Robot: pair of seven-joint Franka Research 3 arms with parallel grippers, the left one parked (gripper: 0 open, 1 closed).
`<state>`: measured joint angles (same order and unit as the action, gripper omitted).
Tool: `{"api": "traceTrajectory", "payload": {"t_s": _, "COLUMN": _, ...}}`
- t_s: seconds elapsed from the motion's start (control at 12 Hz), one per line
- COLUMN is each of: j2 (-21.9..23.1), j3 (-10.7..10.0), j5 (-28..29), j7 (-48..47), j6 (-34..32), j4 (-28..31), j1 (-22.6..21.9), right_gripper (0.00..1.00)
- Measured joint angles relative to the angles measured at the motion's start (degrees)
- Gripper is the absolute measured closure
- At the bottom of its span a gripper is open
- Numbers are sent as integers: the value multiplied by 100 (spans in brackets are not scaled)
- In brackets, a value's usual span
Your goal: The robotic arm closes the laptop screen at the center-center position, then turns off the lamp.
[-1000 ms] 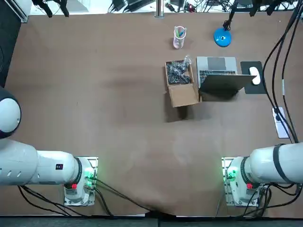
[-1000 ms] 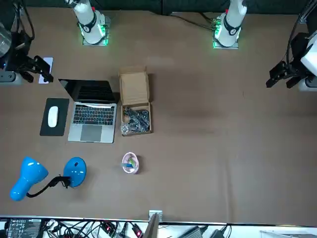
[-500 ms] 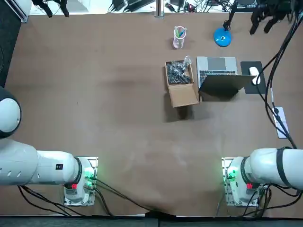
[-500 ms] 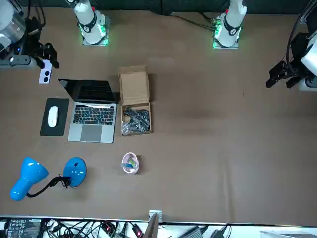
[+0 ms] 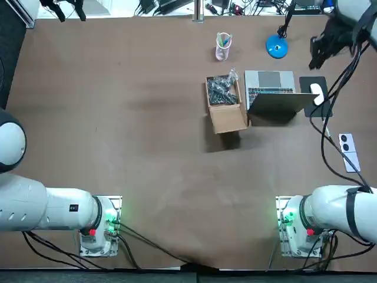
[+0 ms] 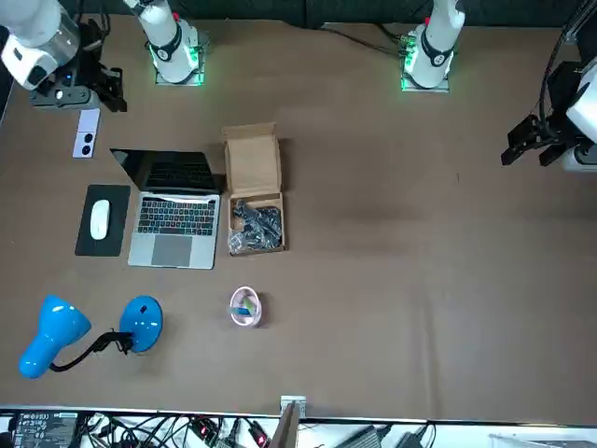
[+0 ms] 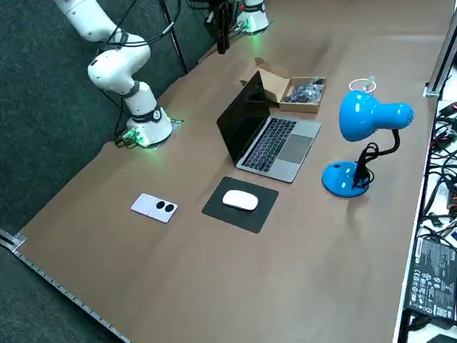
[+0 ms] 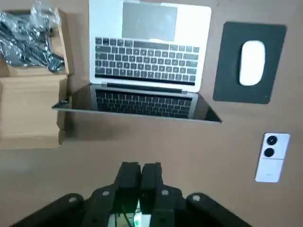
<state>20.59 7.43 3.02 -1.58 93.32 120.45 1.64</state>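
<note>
laptop (image 5: 270,84): open, 2 o'clock of table (image 5: 147,118) centre, top view | right gripper (image 8: 140,166): fingers together, empty, aloft at laptop's 2 o'clock | lid (image 5: 280,104): stiff, hinged, likely fragile; push mid top edge | lamp (image 5: 275,46): laptop's 12 o'clock

Brown worktop (image 5: 147,147). Silver laptop (image 8: 149,52) with black keys and a dark screen. Bright blue lamp (image 7: 364,114) with a black neck. White mouse (image 8: 252,62) on a black pad (image 8: 227,75). Tan cardboard box (image 6: 252,168). White phone (image 8: 270,158) with two black dots. Black gripper (image 8: 140,170) over the worktop, behind the laptop's lid.
</note>
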Motion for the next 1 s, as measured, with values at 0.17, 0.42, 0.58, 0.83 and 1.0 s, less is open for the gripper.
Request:
{"api": "traceTrajectory", "payload": {"t_s": 0.17, "j2": 249, "j3": 0, "j5": 60, "j7": 0, "j6": 205, "j4": 483, "j1": -18, "right_gripper": 98}}
{"api": "traceTrajectory", "payload": {"t_s": 0.42, "j2": 498, "j3": 0, "j5": 68, "j7": 0, "j6": 356, "j4": 959, "j1": -29, "right_gripper": 98}}
{"api": "traceTrajectory", "payload": {"t_s": 0.58, "j2": 530, "j3": 0, "j5": 73, "j7": 0, "j6": 479, "j4": 1119, "j1": -30, "right_gripper": 98}}
{"api": "traceTrajectory", "payload": {"t_s": 0.83, "j2": 463, "j3": 11, "j5": 86, "j7": 0, "j6": 945, "j4": 1521, "j1": -32, "right_gripper": 98}}
{"api": "traceTrajectory", "payload": {"t_s": 1.0, "j2": 300, "j3": 73, "j5": 89, "j7": -8, "j6": 1361, "j4": 1839, "j1": -34, "right_gripper": 98}}
